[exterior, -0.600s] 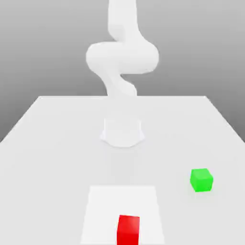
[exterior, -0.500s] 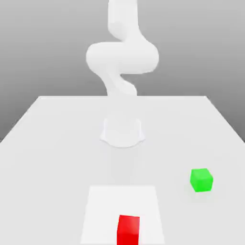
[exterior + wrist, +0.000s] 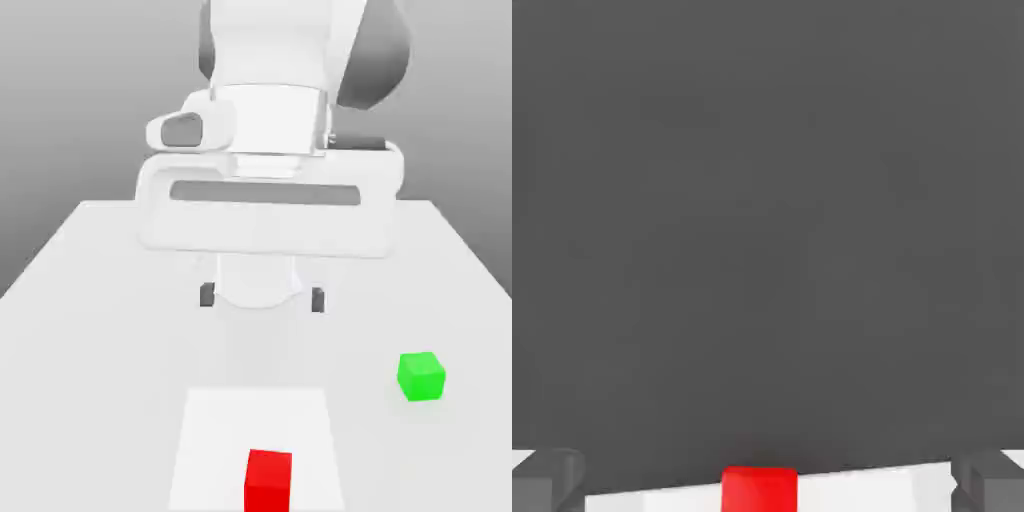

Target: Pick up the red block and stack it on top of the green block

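Note:
The red block (image 3: 268, 480) lies on the table at the near edge of the exterior view, on a paler square patch (image 3: 220, 440). The green block (image 3: 421, 376) sits apart from it, further back toward the exterior view's right. My gripper (image 3: 262, 297) hangs above the table behind both blocks, open, with nothing between its dark fingertips (image 3: 207, 295). In the hand view the red block (image 3: 759, 488) shows between the two fingertips (image 3: 547, 480), well below them.
The white table (image 3: 100, 300) stretches wide on both sides of the blocks, its far edge behind my hand. My arm's round base (image 3: 256, 285) stands at the table's middle, partly hidden by the hand.
My hand has swung forward and now looms large over the table's middle, where before only the upright arm showed. Both blocks lie where they were.

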{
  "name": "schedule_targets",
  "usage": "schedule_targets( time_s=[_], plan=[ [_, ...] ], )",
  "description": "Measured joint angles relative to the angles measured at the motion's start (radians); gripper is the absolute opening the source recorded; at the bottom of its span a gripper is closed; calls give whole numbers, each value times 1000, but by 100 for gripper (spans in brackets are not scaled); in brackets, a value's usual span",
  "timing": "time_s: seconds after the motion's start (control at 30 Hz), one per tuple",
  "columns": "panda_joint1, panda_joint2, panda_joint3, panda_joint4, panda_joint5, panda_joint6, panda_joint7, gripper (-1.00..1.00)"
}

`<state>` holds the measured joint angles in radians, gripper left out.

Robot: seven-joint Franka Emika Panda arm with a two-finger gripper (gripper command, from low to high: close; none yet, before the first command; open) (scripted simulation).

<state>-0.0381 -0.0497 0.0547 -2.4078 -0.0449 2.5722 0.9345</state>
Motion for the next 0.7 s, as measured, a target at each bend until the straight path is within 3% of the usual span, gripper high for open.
schedule_targets(
  time_s=[0.37, 0.4, 0.7],
  plan=[
    [11, 397, -5, -20, -2, 204, 39, 0],
    [14, 433, -9, -15, -6, 234, 43, -100],
    [10, 389, -3, -22, -1, 197, 39, -100]
  ],
)
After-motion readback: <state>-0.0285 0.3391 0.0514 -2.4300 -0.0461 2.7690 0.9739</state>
